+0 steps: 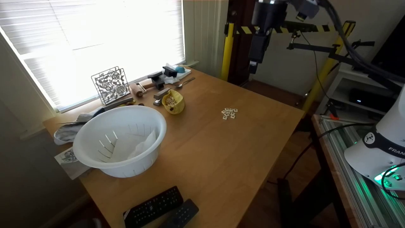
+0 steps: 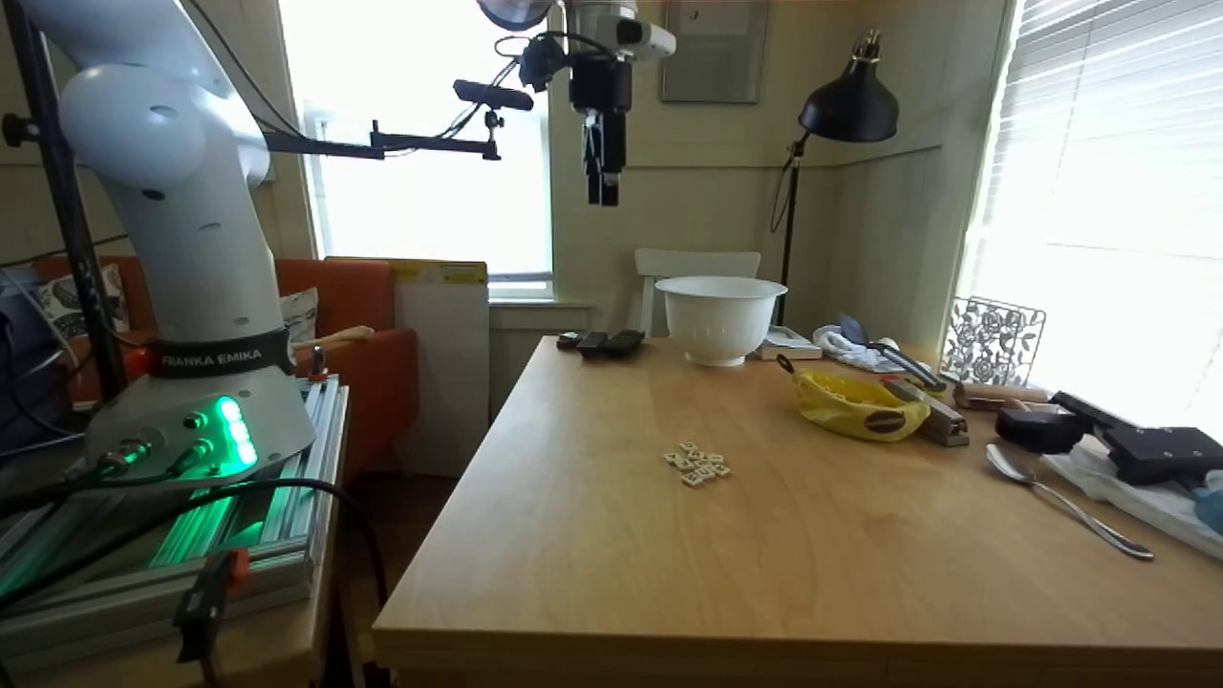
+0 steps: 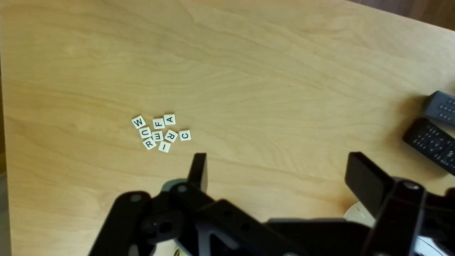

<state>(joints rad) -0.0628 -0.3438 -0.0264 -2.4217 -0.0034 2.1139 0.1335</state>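
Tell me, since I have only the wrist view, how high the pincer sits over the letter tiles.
Observer: Well above them. Both exterior views show the pincer hanging far over the level of the table that bears the letter tiles.
Operator: Check the white bowl; I catch just a sliver.
Observer: In an exterior view, a white sheet lies inside it, paper or cloth, I can't tell which.
Operator: Now report on the yellow pouch.
Observer: It is open at the top, with small pale pieces inside.
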